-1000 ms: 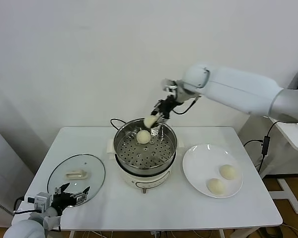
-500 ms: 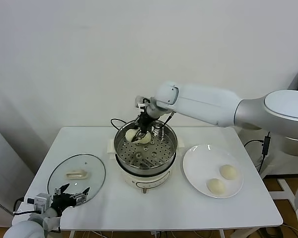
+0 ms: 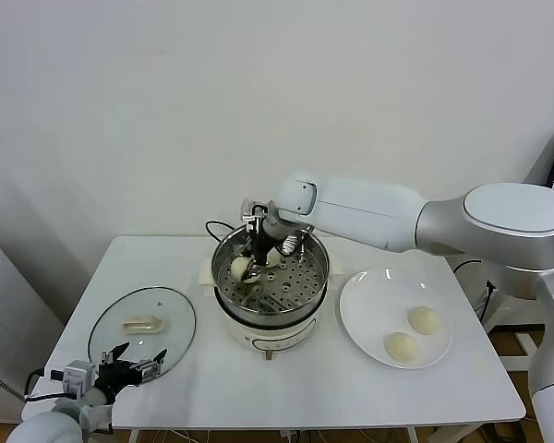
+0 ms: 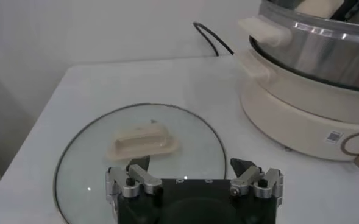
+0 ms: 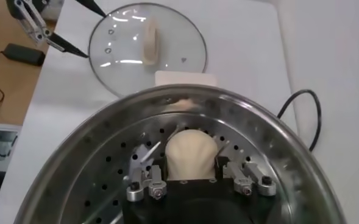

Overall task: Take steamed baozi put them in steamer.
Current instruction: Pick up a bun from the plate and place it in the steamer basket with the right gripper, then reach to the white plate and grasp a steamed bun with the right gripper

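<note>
lowered since earlier, right end effector [image 3: 247,265] clamps a baozi [image 3: 239,267] inside the steamer [image 3: 270,293] on the white table [image 3: 351,388].

A glass lid [image 3: 142,325] with a cream handle [image 4: 142,140] is lying flat on the white counter [image 3: 286,383], just ahead of the left fingers [image 4: 138,175]; a white plate [image 3: 374,293] is sitting well apart.

The steamer [image 3: 270,277] is polished, mirror-bright metal with a perforated floor, on a glossy cream plastic base [image 4: 301,115]. Between the right gripper's [image 5: 191,176] fingers, the baozi [image 5: 190,152] looks smooth, matt and doughy. Beside the left gripper [image 4: 194,173], the lid [image 4: 136,152] is clear, glossy glass with a matt cream plastic handle [image 4: 142,141]. The table [image 3: 351,388] is smooth matt white.
</note>
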Tool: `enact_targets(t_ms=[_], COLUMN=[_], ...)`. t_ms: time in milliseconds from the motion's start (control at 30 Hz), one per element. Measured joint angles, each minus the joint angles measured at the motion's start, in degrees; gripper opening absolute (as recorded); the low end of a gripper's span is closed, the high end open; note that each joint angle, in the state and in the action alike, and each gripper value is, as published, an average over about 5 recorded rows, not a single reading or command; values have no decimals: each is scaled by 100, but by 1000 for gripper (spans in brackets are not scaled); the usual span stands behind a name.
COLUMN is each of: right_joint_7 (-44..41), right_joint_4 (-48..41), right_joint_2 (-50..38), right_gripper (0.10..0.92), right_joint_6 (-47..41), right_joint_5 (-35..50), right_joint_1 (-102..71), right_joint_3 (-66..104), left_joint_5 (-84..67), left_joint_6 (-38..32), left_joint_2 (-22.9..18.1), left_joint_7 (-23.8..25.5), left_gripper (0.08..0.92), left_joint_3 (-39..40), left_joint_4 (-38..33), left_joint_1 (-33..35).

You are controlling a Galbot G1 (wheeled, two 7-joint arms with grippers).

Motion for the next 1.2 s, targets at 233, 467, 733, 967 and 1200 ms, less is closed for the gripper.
enact_targets(t_ms=[233, 467, 733, 967, 1200], right_joint_7=[49, 69, -170, -744, -1405], right_joint_4=[-26, -49, 134, 454, 667], right_joint_2=[49, 46, -161, -763, -1552], right_gripper=[646, 809, 823, 823, 823], right_joint_6=[-34, -43, 2, 199, 536], right_joint_5=[-39, -55, -40, -110, -491], right_joint_1=[-105, -110, 159, 791, 1214], right_joint_3=[11, 63, 8, -287, -610], left_joint_5=[22, 24, 35, 44, 48], left_joint_6=[-1, -1, -1, 4, 14], left_joint_2=[-16, -17, -30, -22, -40], left_joint_7=[-3, -3, -3, -8, -23], left_gripper=[823, 823, 823, 823, 823], left_joint_3=[8, 15, 15, 8, -19], left_joint_4=[4, 11, 5, -38, -100], left_joint_1=[1, 2, 19, 34, 69])
